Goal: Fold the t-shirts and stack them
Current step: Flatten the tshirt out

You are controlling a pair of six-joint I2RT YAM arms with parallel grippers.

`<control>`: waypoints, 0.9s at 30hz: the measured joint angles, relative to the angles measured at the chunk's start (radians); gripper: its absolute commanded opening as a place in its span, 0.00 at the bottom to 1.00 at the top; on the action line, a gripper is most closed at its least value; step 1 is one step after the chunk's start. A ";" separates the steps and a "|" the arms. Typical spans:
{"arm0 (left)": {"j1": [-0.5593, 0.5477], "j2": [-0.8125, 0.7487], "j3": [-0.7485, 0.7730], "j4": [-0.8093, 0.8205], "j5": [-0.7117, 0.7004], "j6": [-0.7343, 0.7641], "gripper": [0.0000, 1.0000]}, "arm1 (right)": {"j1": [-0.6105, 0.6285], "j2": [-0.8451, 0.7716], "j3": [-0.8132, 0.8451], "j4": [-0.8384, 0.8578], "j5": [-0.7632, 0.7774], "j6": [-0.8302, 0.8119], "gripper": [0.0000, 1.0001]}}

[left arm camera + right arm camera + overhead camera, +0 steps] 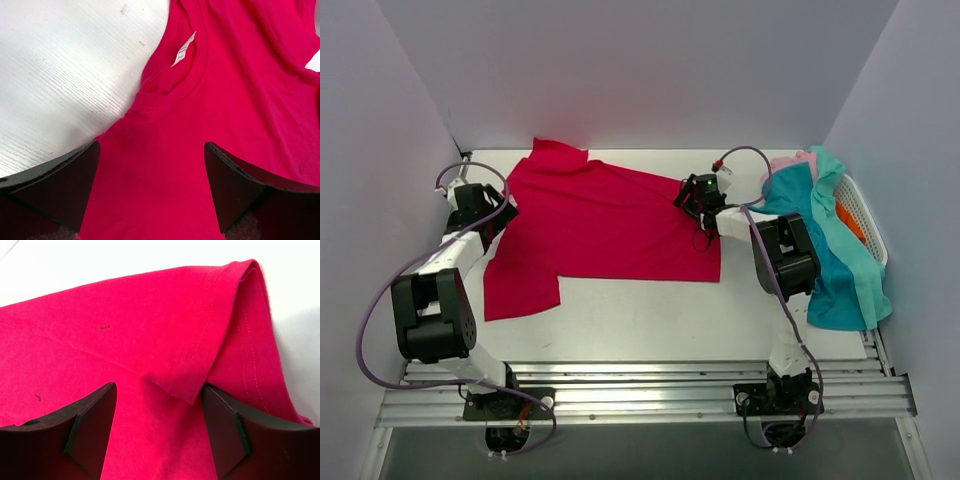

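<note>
The red t-shirt [610, 225] is spread mostly flat across the middle of the bench [650, 320] between the two arms. It's thin, floppy cotton, so it's light, not fragile and not really slippery, but it'll sag and bunch wherever it isn't held. I'd say you want two pinch points well apart on an edge, not a grab in the middle. The left end effector [150, 190] hangs wide open over the cloth just below the collar [165, 85], where the white label [184, 48] shows, and it's holding nothing. The right end effector [157, 430] is open too, right over a corner where the hem [200, 365] has flipped back on itself. That doubled, stitched edge looks like the firmest bit to pinch. Over at the right edge, the white basket [868, 222] has the teal shirts [840, 270] draped over its rim and spilling onto the bench, a pink shirt [788, 161] peeking out behind them, and something orange [850, 222] inside that I can't make out.
</note>
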 measured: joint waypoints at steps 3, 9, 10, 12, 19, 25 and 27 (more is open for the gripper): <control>0.000 0.000 0.000 0.001 0.000 0.000 0.94 | 0.000 0.017 0.028 -0.005 0.000 0.000 0.63; 0.000 0.000 -0.001 0.002 0.000 0.000 0.94 | 0.000 0.035 0.065 -0.031 0.000 0.000 0.62; 0.000 0.000 -0.001 0.002 0.000 0.000 0.94 | 0.000 0.035 0.066 -0.033 0.000 0.000 0.60; 0.000 0.000 -0.001 0.002 0.000 0.000 0.94 | 0.000 0.035 0.066 -0.036 0.000 -0.001 0.57; 0.000 0.014 -0.001 0.027 0.000 0.000 0.94 | 0.000 0.039 0.074 -0.053 -0.001 -0.008 0.07; 0.000 0.021 -0.001 0.031 0.000 0.000 0.94 | 0.000 0.039 0.087 -0.065 -0.001 -0.007 0.00; 0.000 0.023 -0.001 0.031 0.000 0.000 0.94 | 0.000 0.039 0.088 -0.064 -0.001 -0.008 0.00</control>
